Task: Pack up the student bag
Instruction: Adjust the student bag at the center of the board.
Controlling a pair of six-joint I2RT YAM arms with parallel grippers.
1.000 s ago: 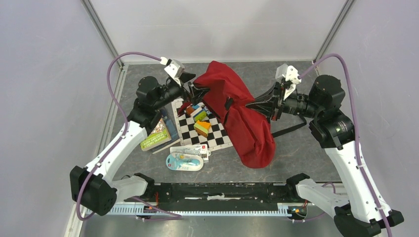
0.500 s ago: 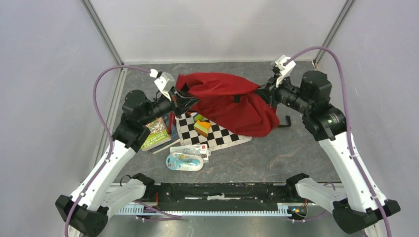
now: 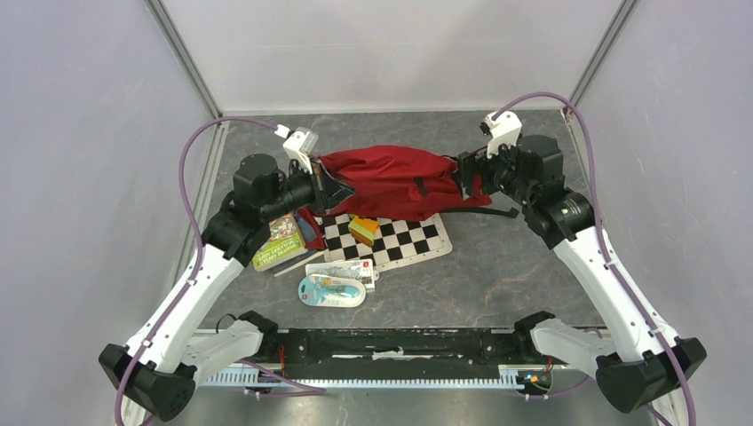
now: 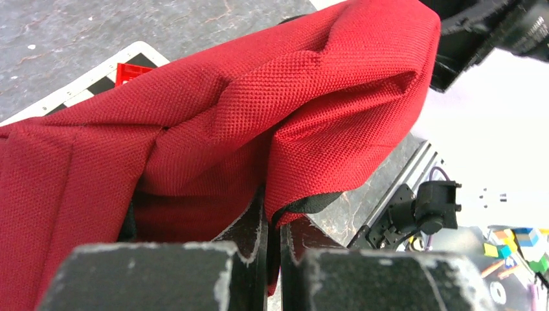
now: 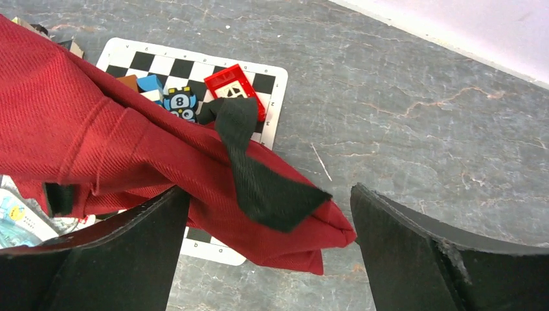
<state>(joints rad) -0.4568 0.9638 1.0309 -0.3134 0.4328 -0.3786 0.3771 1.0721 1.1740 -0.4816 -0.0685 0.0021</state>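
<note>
Nearest the arm bases lies a blister pack (image 3: 331, 290), with a green book (image 3: 279, 242) to its left. Beyond them a chessboard mat (image 3: 404, 241) carries an orange block (image 3: 363, 229). The student bag (image 3: 391, 180) lies left to right across the mat's far edge. The left gripper (image 3: 335, 188) reaches in from the left and pinches the bag's left end. The right gripper (image 3: 464, 177) stands spread around its right corner.

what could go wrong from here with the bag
1. Only the left gripper pinches the student bag, on a small fold; the fabric could slip out.
2. The right gripper is open around the bag's corner, so that end may sag.
3. The bag sits over the far edge of the chessboard and could drag the orange block on it.
</note>
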